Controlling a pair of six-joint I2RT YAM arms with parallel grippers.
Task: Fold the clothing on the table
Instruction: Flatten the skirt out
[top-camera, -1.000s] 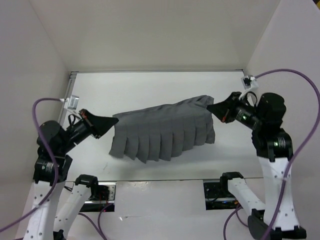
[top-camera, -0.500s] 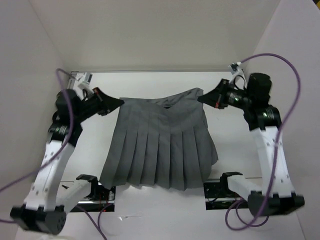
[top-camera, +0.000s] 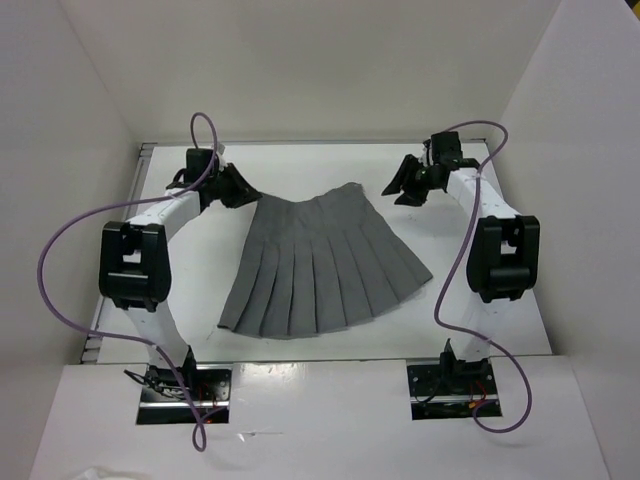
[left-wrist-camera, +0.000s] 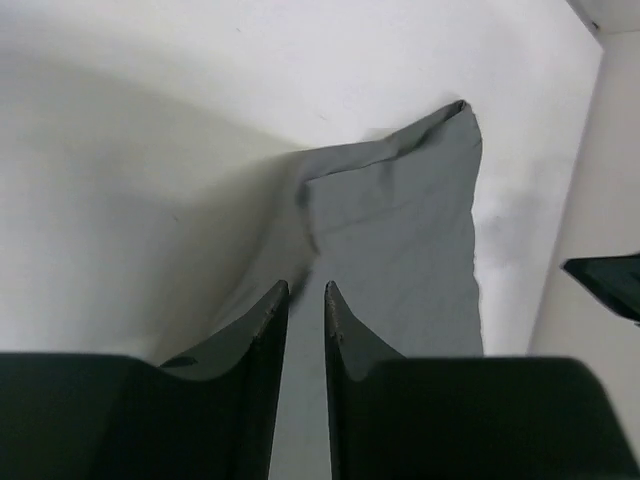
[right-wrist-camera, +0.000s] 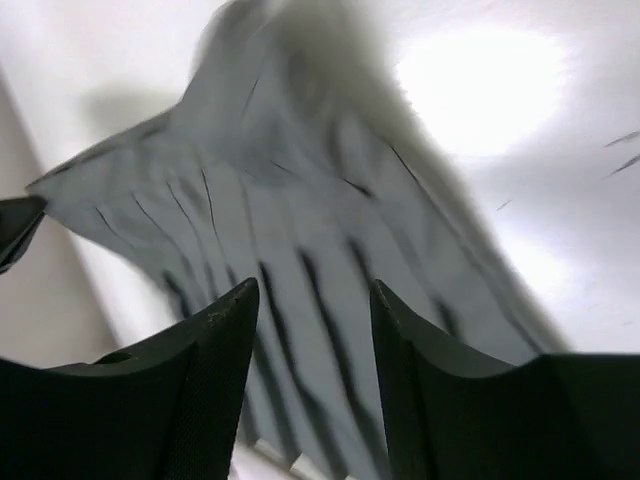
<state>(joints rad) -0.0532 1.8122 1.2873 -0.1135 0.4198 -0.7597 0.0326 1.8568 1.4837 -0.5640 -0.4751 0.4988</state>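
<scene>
Both grippers work at the far edge of the pleated grey skirt (top-camera: 320, 265). The skirt lies spread almost flat mid-way across the white table (top-camera: 190, 290), waistband toward the far wall and hem toward the arm bases. The left gripper (left-wrist-camera: 302, 292) hangs over the waistband's left corner, fingers a narrow slit apart just letting go of the still raised cloth. The right gripper (right-wrist-camera: 314, 290) stands wide open just beside the right corner, holding nothing. No fold is made yet. For a clean one, I judge each gripper should pinch its corner through both layers. Both should then lift low, together, and travel evenly toward the hem so the pleats lie straight.
</scene>
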